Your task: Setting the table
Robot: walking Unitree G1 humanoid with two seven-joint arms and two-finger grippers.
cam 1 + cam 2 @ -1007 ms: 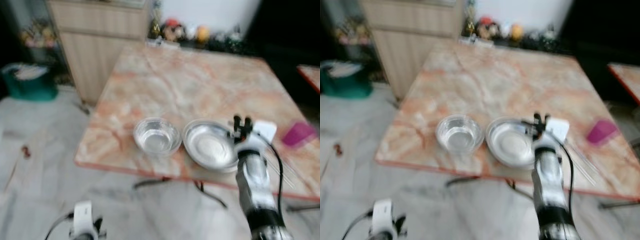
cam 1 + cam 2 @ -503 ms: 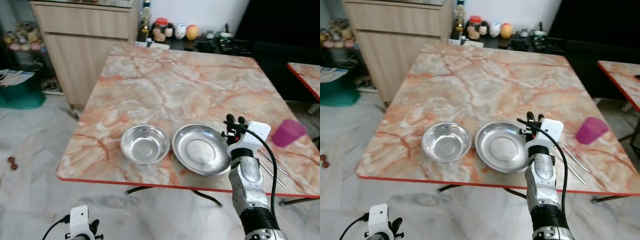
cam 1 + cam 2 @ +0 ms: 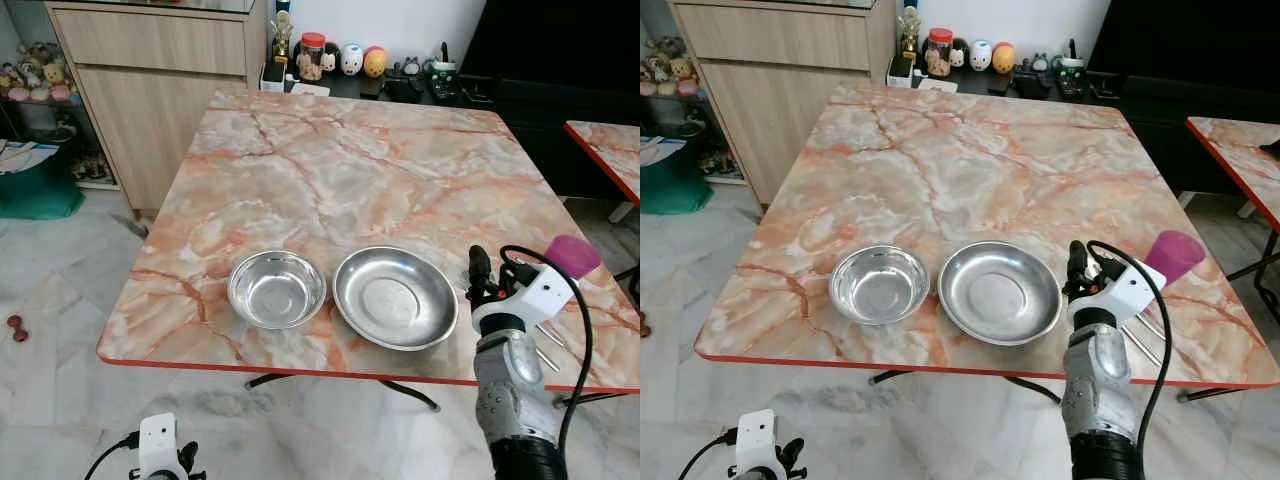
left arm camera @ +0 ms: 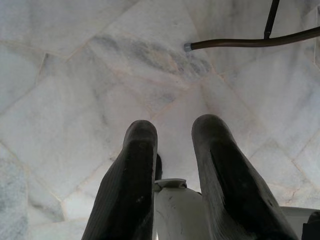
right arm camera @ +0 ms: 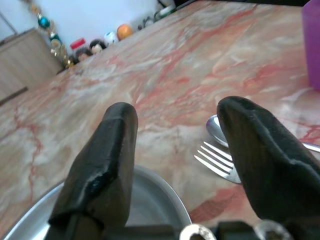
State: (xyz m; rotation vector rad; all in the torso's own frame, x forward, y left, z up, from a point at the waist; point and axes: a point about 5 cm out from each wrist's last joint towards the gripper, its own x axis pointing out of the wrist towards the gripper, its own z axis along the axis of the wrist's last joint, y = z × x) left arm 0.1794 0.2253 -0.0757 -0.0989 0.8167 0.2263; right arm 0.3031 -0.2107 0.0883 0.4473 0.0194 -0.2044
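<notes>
The right gripper (image 5: 175, 165) has its two black fingers spread wide with nothing between them. It hangs low over the near right part of the table (image 3: 330, 170), just past the right rim of the plate (image 3: 395, 297). Seen along its fingers, a fork (image 5: 218, 161) and a spoon (image 5: 218, 129) lie on the marble just beyond the plate's edge, but the open jaws look lined up for the plate's right rim rather than the cutlery. That is a judgement from where they point.

The wide steel plate sits near the table's near edge, and a smaller steel bowl (image 3: 276, 288) stands just to its left, rims almost touching. The pair reads as one place setting at the near side. The cutlery lies to the plate's right, largely hidden behind the right arm in the head views. A pink cup (image 3: 1173, 256) stands further right and a little farther back, near the table's right edge, apart from the cutlery.

The left gripper (image 4: 172, 150) hangs idle below table height, fingers parted and empty, pointing down at the pale marble floor (image 4: 75, 75). A dark table leg (image 4: 250, 42) crosses the floor beyond it.

A wooden cabinet (image 3: 160, 70) stands at the far left, with small ornaments (image 3: 340, 60) on the dark shelf behind the table.
</notes>
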